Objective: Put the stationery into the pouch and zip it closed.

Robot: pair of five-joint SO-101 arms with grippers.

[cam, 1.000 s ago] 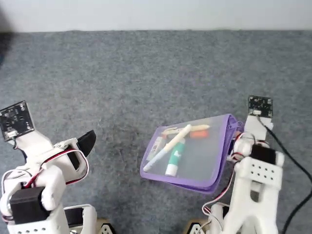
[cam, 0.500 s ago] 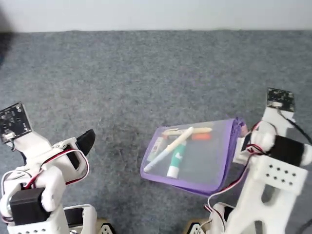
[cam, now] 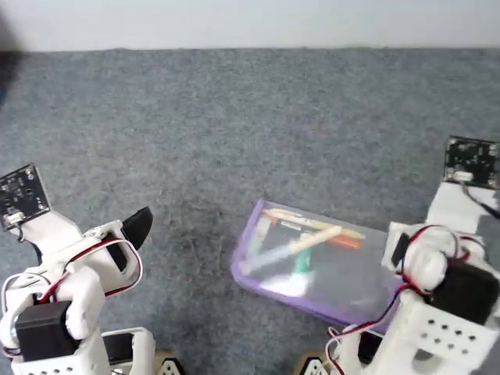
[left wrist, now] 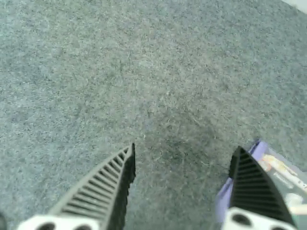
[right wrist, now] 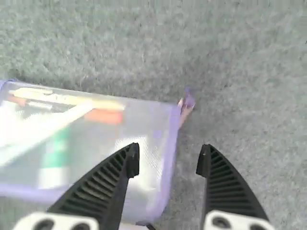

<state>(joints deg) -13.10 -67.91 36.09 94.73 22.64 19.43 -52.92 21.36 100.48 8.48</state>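
The clear pouch with purple edging lies flat on the grey carpet, with several pens and a green marker inside. In the right wrist view my right gripper hangs open just above the pouch's end, nothing between its fingers. The purple zipper pull sticks out at that end's corner. Off to the left of the pouch, my left gripper is open over bare carpet, and a corner of the pouch sits beside one finger.
Grey carpet covers the whole table up to a pale wall at the back. The left arm stands at the front left, the right arm at the front right, partly over the pouch's end.
The right arm has drawn back to the right and let go of the pouch's end. The pouch has dropped flat and shifted right. The left arm has kept still.
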